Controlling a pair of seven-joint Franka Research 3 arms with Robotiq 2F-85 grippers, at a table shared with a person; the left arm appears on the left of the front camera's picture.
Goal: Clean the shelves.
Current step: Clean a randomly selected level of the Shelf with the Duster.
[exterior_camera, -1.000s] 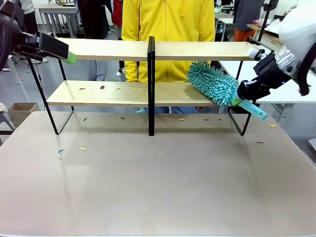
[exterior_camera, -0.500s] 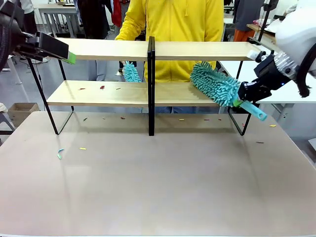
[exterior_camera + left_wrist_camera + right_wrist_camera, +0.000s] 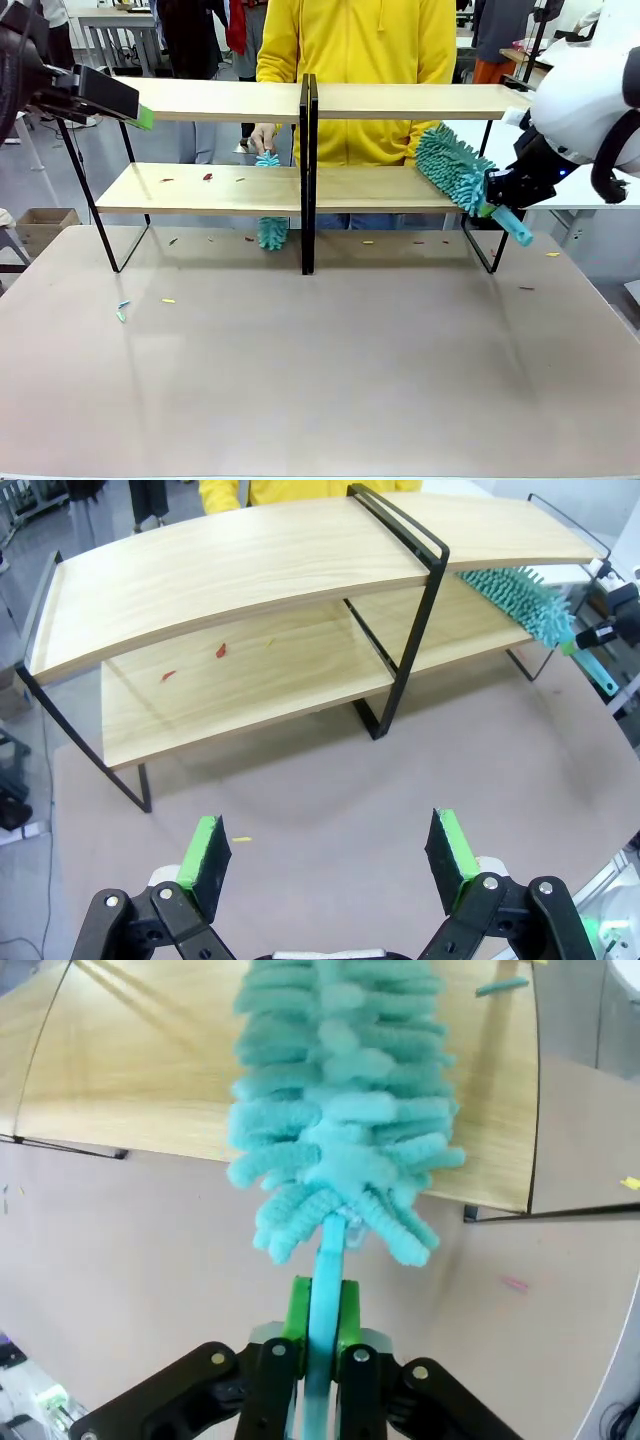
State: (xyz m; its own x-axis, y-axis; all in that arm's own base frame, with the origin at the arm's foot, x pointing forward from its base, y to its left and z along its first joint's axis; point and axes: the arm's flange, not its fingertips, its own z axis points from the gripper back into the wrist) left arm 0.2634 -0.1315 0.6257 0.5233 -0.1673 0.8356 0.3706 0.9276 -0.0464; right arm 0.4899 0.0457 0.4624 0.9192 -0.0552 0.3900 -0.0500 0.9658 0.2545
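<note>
Front view: right tool [image 3: 490, 206] clamps duster [image 3: 450, 168]; head tilted into the shelves [image 3: 220, 100]

Small coloured scraps [image 3: 120, 316] on the table [image 3: 320, 390], a person in yellow hoodie [image 3: 355, 40] beyond, cardboard box [image 3: 40, 228] far left.

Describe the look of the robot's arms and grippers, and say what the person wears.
The right arm has a rounded white shell, with a black cable looping by the wrist. The left gripper and right gripper are black, with linked fingers, bolts at the joints and bright green pads. The person wears a yellow hoodie with long sleeves.
</note>
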